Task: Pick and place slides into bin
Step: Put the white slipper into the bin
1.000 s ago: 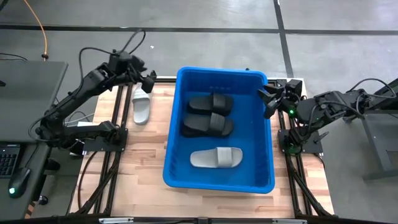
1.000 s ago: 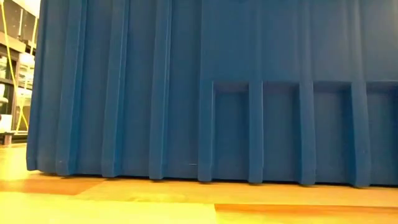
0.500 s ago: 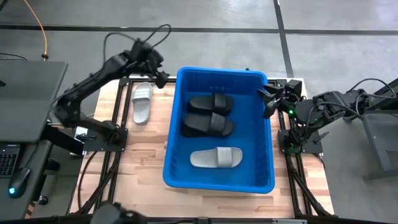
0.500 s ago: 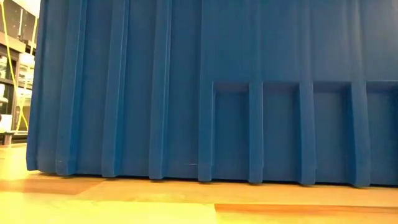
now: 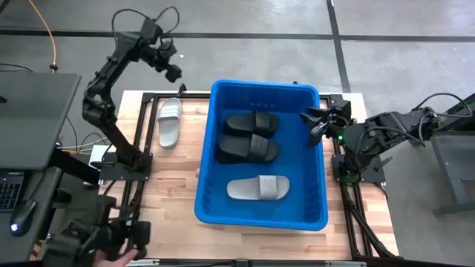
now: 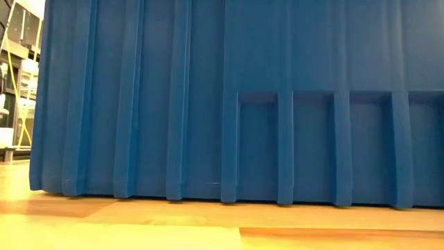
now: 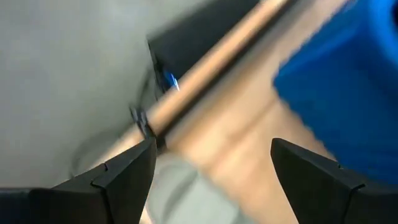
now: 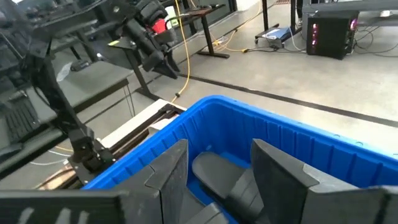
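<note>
Blue bin (image 5: 261, 215) fills the desk's middle, holding two black slides (image 5: 250, 136) and one pale slide (image 5: 257, 188). Another pale slide (image 5: 168, 123) lies on the desk (image 5: 171, 185) beside the bin's left wall. Left gripper (image 5: 171, 68) hangs beyond the far left corner, jaws apart and empty; right gripper (image 5: 313, 124) waits at the bin's right rim, jaws apart

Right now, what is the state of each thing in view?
Bin: upright on the table, holding three slides.
Black slides: two, lying in the bin.
Grey slide: lying in the bin.
Second grey slide: on the table, outside.
Left hand: open, empty, raised.
Right hand: open, empty, at bin rim.
</note>
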Tool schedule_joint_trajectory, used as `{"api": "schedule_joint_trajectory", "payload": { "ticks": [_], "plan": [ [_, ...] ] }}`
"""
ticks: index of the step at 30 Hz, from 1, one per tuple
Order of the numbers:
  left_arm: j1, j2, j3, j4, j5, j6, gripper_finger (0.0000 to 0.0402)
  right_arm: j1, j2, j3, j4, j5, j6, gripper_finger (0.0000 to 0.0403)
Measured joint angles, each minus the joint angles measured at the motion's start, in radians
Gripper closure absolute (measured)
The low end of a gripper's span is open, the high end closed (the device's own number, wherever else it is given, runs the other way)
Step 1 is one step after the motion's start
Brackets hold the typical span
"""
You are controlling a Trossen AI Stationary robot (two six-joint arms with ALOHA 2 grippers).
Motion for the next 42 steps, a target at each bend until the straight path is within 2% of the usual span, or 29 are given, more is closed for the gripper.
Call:
{"api": "schedule_joint_trajectory", "payload": {
  "ticks": [3, 6, 13, 20, 23, 27, 31, 34, 38, 42],
  "plan": [
    [0.034, 0.059, 0.038, -0.130, 0.006, 0.026, 0.0094, 0.000, 0.020, 0.000, 0.000, 0.000, -0.013, 0.0238],
    [0.030, 0.083, 0.049, -0.154, 0.035, 0.046, 0.0099, 0.000, 0.037, 0.000, -0.001, 0.001, -0.014, 0.0238],
    [0.000, 0.126, 0.044, -0.148, -0.020, -0.006, 0.0128, 0.000, 0.073, 0.000, -0.002, 0.014, -0.029, 0.0238],
    [-0.067, 0.177, 0.044, -0.145, -0.202, -0.020, 0.0156, 0.000, 0.080, 0.000, 0.013, 0.008, -0.025, 0.0238],
    [-0.082, 0.208, 0.044, -0.151, -0.296, -0.027, 0.0189, 0.000, 0.079, 0.000, 0.041, 0.006, -0.043, 0.0238],
    [-0.081, 0.239, 0.044, -0.213, -0.410, -0.030, 0.0263, 0.000, 0.079, 0.000, 0.067, 0.002, -0.071, 0.0238],
    [-0.080, 0.258, 0.043, -0.247, -0.373, -0.018, 0.0335, 0.000, 0.079, 0.000, 0.069, 0.002, -0.075, 0.0238],
    [-0.094, 0.273, 0.043, -0.286, -0.361, 0.055, 0.0363, 0.000, 0.079, 0.000, 0.069, 0.002, -0.077, 0.0238],
    [-0.127, 0.304, 0.043, -0.360, -0.373, 0.161, 0.0356, 0.000, 0.079, 0.000, 0.070, 0.003, -0.091, 0.0238],
    [-0.156, 0.323, 0.042, -0.370, -0.399, 0.195, 0.0305, 0.000, 0.079, 0.000, 0.069, 0.011, -0.093, 0.0238]
  ]
}}
